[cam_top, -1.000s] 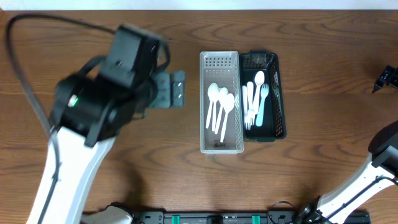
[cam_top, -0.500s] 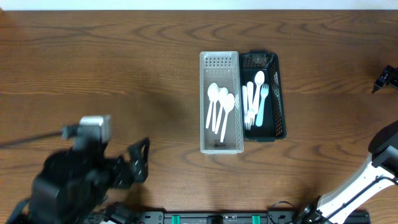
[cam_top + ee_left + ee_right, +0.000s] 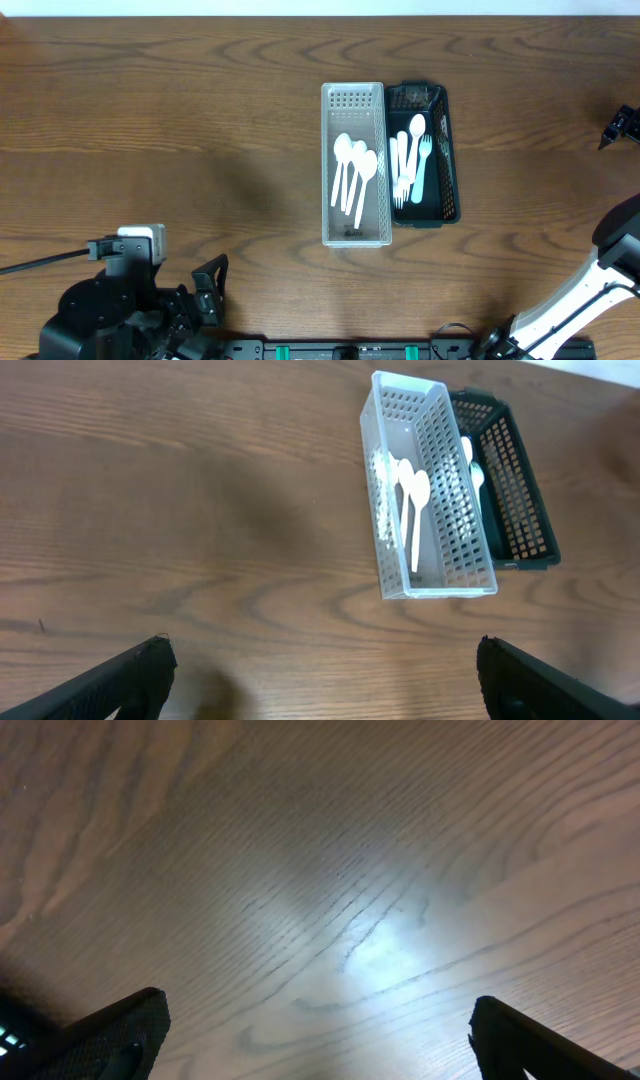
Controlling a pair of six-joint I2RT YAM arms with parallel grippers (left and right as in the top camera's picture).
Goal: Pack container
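Note:
A clear perforated bin [image 3: 353, 232] with three white spoons [image 3: 354, 170] stands mid-table, touching a dark green bin [image 3: 448, 160] on its right that holds white forks and a pale blue fork [image 3: 411, 160]. Both bins show in the left wrist view, the clear one [image 3: 432, 510] and the green one [image 3: 515, 490]. My left gripper [image 3: 208, 290] is at the front left edge, open and empty [image 3: 320, 660]. My right gripper [image 3: 620, 125] is at the far right edge, open and empty over bare wood [image 3: 320, 1020].
The wooden table [image 3: 180, 110] spreads to the left of the bins. The right arm's white link [image 3: 600, 280] rises at the front right corner. A black rail [image 3: 340, 350] runs along the front edge.
My left arm has pulled back from beside the clear bin to the front left corner, with the gripper empty. The right arm and both bins have not moved.

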